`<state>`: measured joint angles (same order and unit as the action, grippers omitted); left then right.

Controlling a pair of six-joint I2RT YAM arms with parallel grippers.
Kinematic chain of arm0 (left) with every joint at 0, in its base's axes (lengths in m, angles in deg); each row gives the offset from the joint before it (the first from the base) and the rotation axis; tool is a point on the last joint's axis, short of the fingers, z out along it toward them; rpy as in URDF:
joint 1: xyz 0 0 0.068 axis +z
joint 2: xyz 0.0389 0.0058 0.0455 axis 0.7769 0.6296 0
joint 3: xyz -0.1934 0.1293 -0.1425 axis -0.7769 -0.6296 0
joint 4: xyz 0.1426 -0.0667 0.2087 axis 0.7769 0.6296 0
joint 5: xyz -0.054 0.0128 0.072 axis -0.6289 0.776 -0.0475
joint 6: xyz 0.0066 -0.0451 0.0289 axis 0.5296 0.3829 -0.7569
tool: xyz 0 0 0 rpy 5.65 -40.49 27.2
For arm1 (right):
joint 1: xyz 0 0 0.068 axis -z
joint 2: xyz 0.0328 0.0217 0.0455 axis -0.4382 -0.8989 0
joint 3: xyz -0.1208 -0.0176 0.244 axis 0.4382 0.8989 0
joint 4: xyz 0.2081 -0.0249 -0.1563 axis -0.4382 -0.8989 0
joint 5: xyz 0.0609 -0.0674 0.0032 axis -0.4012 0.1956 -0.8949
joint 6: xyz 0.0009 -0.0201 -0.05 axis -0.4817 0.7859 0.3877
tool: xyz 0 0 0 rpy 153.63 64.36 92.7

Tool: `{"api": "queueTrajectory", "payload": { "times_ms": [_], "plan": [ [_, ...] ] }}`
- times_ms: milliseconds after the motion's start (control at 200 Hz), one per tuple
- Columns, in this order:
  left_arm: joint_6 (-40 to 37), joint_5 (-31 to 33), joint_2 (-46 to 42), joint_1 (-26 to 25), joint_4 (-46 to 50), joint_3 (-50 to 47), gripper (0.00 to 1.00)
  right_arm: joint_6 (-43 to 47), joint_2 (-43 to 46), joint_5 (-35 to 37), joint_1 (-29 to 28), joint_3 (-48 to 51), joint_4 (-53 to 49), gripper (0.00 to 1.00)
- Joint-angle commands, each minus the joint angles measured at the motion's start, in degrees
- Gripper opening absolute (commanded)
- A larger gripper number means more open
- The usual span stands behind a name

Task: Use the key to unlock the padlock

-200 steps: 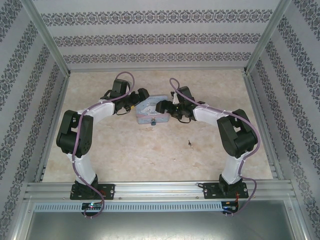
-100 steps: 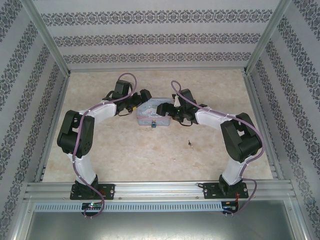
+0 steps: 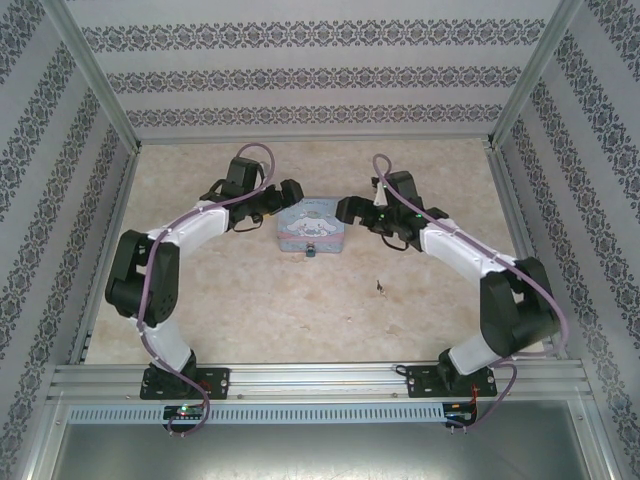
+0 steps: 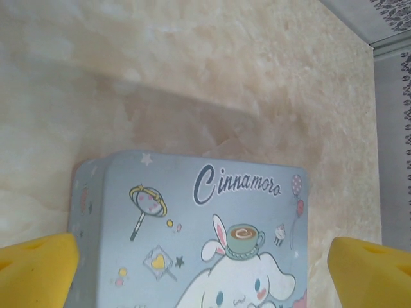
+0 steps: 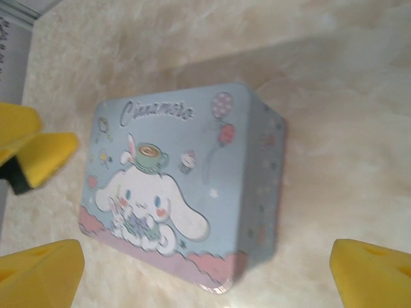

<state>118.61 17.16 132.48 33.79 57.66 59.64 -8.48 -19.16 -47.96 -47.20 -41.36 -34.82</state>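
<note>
Pastel-blue tin box (image 4: 192, 244) lid reads "Cinnamoro"; padlock (image 3: 309, 250) at near edge.

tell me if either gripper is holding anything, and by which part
Nothing is held: left gripper and right gripper stand open on either side of the tin box.

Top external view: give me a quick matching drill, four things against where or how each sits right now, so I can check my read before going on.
Things:
1. tin box
2. padlock
3. left gripper
4. small dark object

Places or states:
A. alone on the table, nearer than the tin and to its right
B. open, at the tin's far left corner
C. pastel blue, printed lid facing up
D. at the tin's near side

Pairs: 1-C, 2-D, 3-B, 4-A.
</note>
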Motion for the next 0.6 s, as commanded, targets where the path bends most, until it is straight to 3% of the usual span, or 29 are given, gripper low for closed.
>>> {"api": "queueTrajectory", "payload": {
  "times_ms": [0, 100, 365, 595],
  "plan": [
    [-6.33, 4.48, -5.00, -0.27, 7.64, 1.06, 1.00, 5.75, 3.84, 3.19, 0.16, 3.29, -10.30, 0.94],
    [-5.65, 8.19, -7.90, -0.28, 10.21, -1.79, 1.00, 7.11, 6.71, 5.91, -0.16, 6.29, -15.40, 0.86],
    [-0.11, 4.81, -14.64, -0.61, 5.58, -13.05, 1.00, 7.12, 9.05, 14.91, -5.74, 12.08, -22.98, 0.71],
    [-2.16, 0.92, -17.92, -1.14, 4.88, -16.01, 1.00, 5.76, 5.28, 20.04, -10.36, 12.59, -24.69, 0.60]
  ]
}}
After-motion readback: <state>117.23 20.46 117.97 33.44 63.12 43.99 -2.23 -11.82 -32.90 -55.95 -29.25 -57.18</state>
